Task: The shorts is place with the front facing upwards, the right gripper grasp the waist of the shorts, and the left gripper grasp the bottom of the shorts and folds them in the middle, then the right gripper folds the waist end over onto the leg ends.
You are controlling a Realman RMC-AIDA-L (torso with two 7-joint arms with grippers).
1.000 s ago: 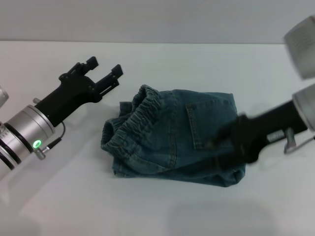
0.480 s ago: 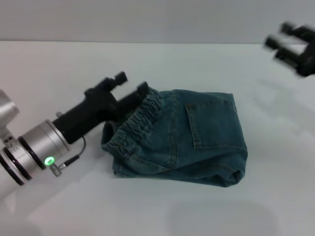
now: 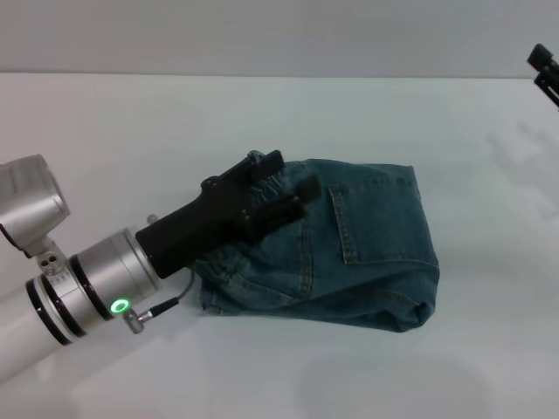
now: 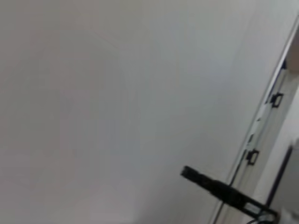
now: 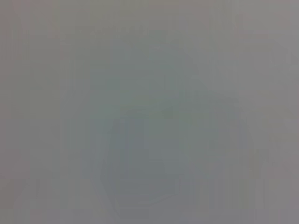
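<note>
On the white table (image 3: 105,122), mid-frame, the shorts (image 3: 367,253) lie folded into a compact blue-green denim block, square back pocket up. Left gripper (image 3: 284,188) is over the gathered waist (image 3: 229,253), fingers wide apart. Right gripper (image 3: 543,70) is barely visible at the far right edge; finger state unclear.

Folded blue-green denim shorts (image 3: 367,249) lie rumpled, back pocket (image 3: 371,214) upward.
</note>
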